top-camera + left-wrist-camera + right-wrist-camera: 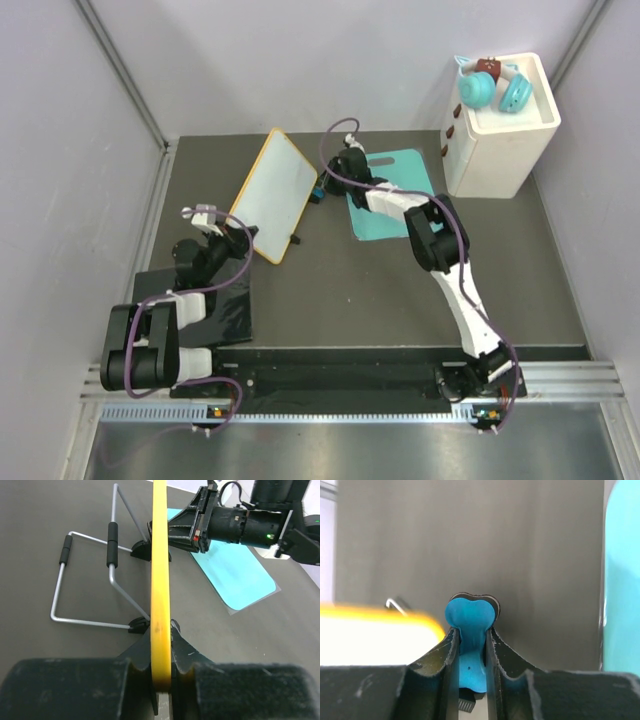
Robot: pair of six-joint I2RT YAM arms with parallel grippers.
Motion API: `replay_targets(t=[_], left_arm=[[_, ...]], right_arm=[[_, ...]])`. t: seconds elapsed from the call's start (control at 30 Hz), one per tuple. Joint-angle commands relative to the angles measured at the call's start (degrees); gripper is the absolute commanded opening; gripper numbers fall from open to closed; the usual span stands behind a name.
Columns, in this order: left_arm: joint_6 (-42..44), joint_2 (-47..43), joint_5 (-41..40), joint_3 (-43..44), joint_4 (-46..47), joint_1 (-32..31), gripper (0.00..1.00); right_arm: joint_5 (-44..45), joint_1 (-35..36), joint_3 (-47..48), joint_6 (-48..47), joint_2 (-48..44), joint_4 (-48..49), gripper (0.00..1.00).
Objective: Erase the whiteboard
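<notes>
1. Two pincers are both closed on something. The left pincer [161, 666] is clamped narrow on the orange frame of the whiteboard [275, 192], at the board's near lower edge.
2. The right pincer [471, 632] is closed tight on a blue eraser [471, 615], whose rounded, dark-backed head sticks out past the fingertips.
3. The whiteboard sits on the dark table [370, 290], left of the middle. It is propped at a tilt on a wire stand [85, 582] with black sleeves, and small black clips join the frame to the wire.
4. From above, the board's face shows plain white. From the left wrist it appears edge-on, as one orange strip running away from the camera.
5. The eraser is held just beside the board's right-hand edge, near its far end. Whether it touches the board cannot be told.
6. A teal cutting board [392, 200] lies flat on the table just right of the whiteboard, partly under the right arm.
7. A black mat [215, 305] lies at the near left under the left arm.
8. A white box [500, 140] stands at the far right corner with teal toys [495, 90] on top.
</notes>
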Motion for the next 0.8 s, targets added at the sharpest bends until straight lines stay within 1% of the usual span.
replay_targets(t=[0.0,0.1,0.17,0.33,0.43,0.53,0.6,0.63,0.77], left_arm=[[1.61,0.85,10.51,-0.87,-5.93,-2.54,0.0],[1.7,0.67,10.16,-0.87,-6.1,-2.54,0.0],[1.7,0.32,9.98,-0.96,-6.1,-2.55,0.0],[1.43,-0.21,8.93,-0.96,-6.54,-2.55,0.0],[0.56,0.58,9.27,-0.7,-5.14,-2.55,0.0],[-1.19,1.37,10.07,-0.61,-1.81,-2.55,0.0],[-2.17,1.99,9.98,-0.09,-0.22,-2.54,0.0],[-2.43,2.34,10.24,0.96,-0.39,-2.55,0.0],[-2.43,2.96,10.51,3.08,-2.15,-2.55,0.0]], right_arm=[[2.73,5.73,-5.85,-2.0,-8.57,0.44,0.0],[5.13,4.15,-6.38,-1.82,-9.29,-1.32,0.0],[5.22,2.66,-6.38,-1.12,-9.64,-2.37,0.0],[7.68,1.16,-10.68,-1.03,-13.41,-4.13,0.0],[10.66,0.9,-14.29,-1.21,-16.49,-4.13,0.0],[11.9,0.37,-15.0,-0.95,-17.37,-4.84,0.0],[12.95,0.19,-15.43,-0.51,-17.72,-7.21,0.0],[12.69,0.02,-15.78,-0.51,-17.9,-6.87,0.0],[9.62,-0.25,-20.52,-0.24,-20.44,-0.2,0.0]])
